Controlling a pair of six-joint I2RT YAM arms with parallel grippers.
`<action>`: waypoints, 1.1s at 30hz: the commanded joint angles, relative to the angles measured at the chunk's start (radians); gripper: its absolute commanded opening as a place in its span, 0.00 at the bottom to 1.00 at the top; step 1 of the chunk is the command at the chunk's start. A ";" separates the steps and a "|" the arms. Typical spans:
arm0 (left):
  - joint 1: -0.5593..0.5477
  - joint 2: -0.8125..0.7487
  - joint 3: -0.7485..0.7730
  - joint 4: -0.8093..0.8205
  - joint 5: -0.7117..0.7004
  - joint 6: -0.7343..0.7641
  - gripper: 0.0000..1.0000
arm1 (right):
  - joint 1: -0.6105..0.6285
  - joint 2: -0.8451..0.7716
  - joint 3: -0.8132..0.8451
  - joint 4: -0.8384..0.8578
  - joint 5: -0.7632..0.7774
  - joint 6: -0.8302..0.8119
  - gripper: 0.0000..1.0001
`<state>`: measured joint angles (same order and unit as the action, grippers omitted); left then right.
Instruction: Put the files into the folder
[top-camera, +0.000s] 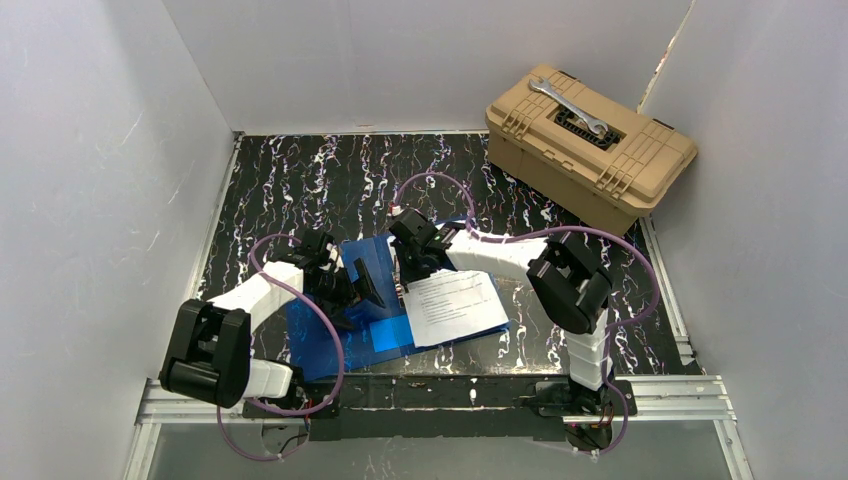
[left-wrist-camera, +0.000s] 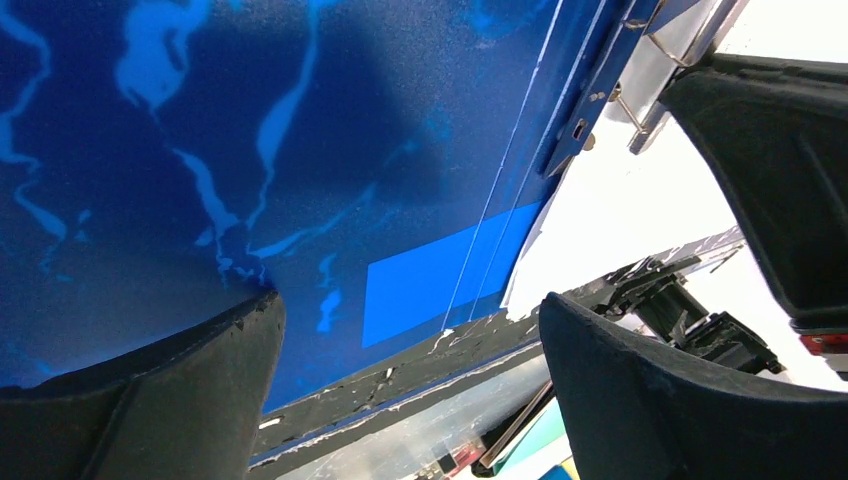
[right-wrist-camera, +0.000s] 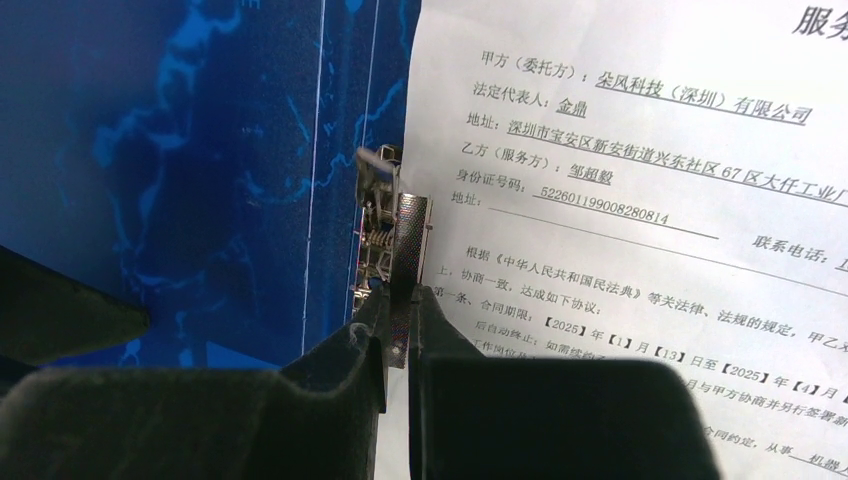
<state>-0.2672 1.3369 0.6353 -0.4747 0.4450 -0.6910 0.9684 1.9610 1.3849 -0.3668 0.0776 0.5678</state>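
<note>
The blue folder lies open on the table. The files, white sheets with black text, lie on its right half. My right gripper is at the spine, its jaws shut on the folder's metal clip lever in the right wrist view, gripper, beside the files' left edge. My left gripper hovers open over the folder's left cover, gripper, with nothing between its fingers. The clip and the white files show at the right of the left wrist view.
A tan toolbox with a wrench on its lid stands at the back right. White walls close in the left, back and right. A metal rail runs along the near table edge.
</note>
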 joint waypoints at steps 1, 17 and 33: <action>0.003 0.020 -0.029 0.013 -0.008 -0.001 0.98 | 0.028 -0.037 -0.027 -0.037 -0.019 0.004 0.01; 0.003 0.017 -0.035 0.020 -0.002 0.000 0.98 | 0.040 -0.055 -0.048 -0.038 0.026 0.029 0.28; 0.004 0.015 -0.034 0.022 -0.002 -0.002 0.98 | 0.058 -0.174 -0.076 -0.076 0.079 0.046 0.32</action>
<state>-0.2672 1.3407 0.6277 -0.4454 0.4709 -0.7074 1.0168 1.8622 1.3121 -0.4114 0.1196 0.6037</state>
